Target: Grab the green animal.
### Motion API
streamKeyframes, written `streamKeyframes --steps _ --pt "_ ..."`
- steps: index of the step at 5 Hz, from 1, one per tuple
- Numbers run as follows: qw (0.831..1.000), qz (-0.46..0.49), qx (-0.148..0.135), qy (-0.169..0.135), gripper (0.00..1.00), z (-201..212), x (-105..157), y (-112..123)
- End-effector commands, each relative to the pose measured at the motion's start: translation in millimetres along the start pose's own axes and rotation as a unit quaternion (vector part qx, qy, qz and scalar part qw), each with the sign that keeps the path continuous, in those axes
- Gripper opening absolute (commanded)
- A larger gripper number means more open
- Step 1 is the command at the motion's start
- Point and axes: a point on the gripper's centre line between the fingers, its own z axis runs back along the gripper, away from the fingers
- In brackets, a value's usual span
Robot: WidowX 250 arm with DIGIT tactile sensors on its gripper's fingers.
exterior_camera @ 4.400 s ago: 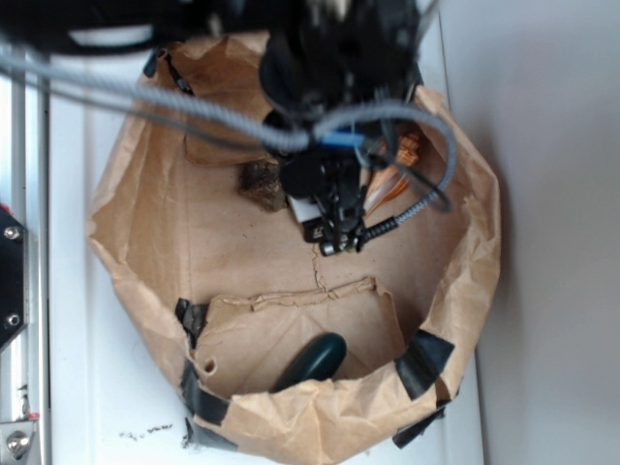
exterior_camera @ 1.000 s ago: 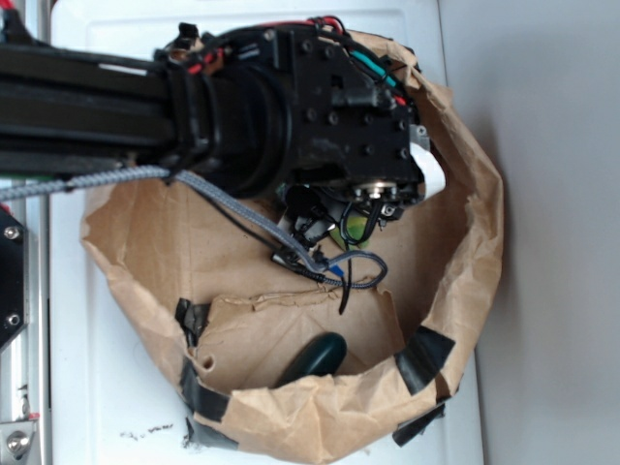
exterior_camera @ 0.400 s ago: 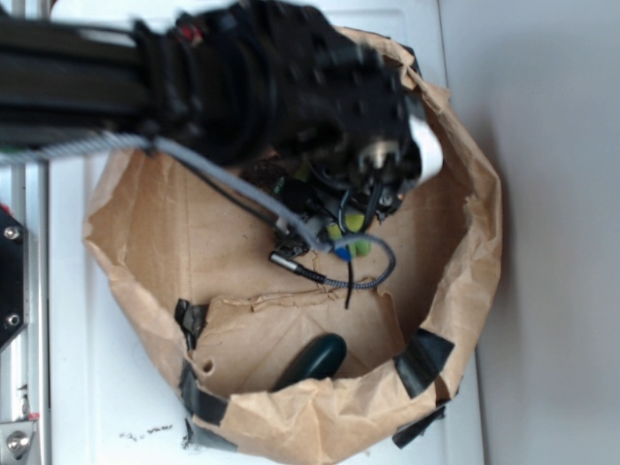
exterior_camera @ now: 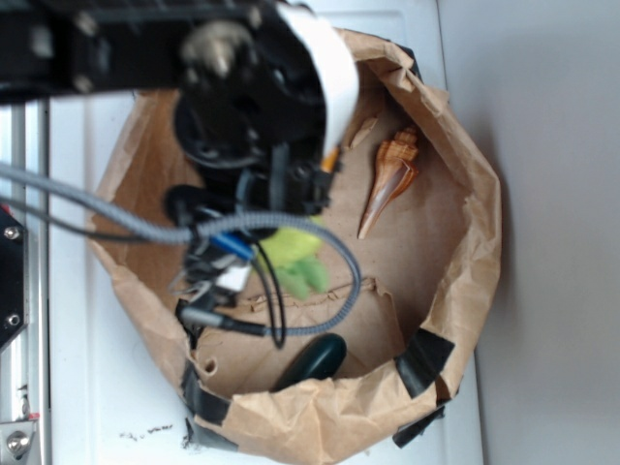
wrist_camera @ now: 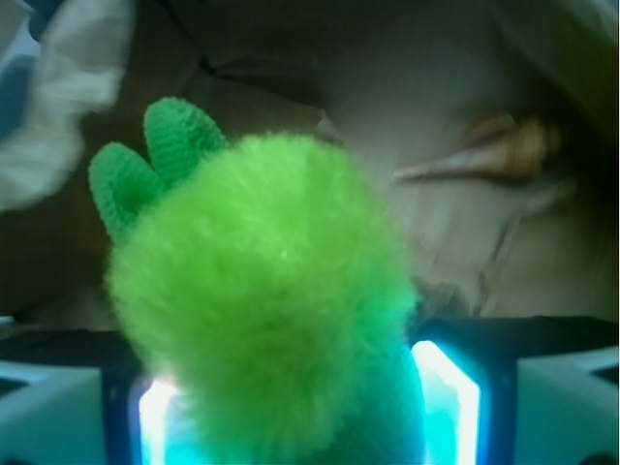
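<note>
The green animal, a fuzzy lime-green plush, hangs below my gripper above the floor of the brown paper bag. The wrist view shows the green animal filling the middle, its two stubby legs pointing up-left, pinched between my lit fingers. My gripper is shut on it. The toy's head is hidden by the arm and cables in the exterior view.
An orange-brown spiral seashell lies at the bag's back right. A dark green glossy oval sits in the front pocket behind a cardboard flap. Black tape patches hold the bag rim. Grey cables dangle.
The arm has risen and shifted left with the green toy in its jaws; the toy is now off the bag floor, and the seashell the arm covered is in view.
</note>
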Motion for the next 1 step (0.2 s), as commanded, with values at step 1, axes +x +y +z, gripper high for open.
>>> streamKeyframes --steps 1 --pt "0.996 -0.005 0.065 -0.062 0.00 30.9 23.2 15.6"
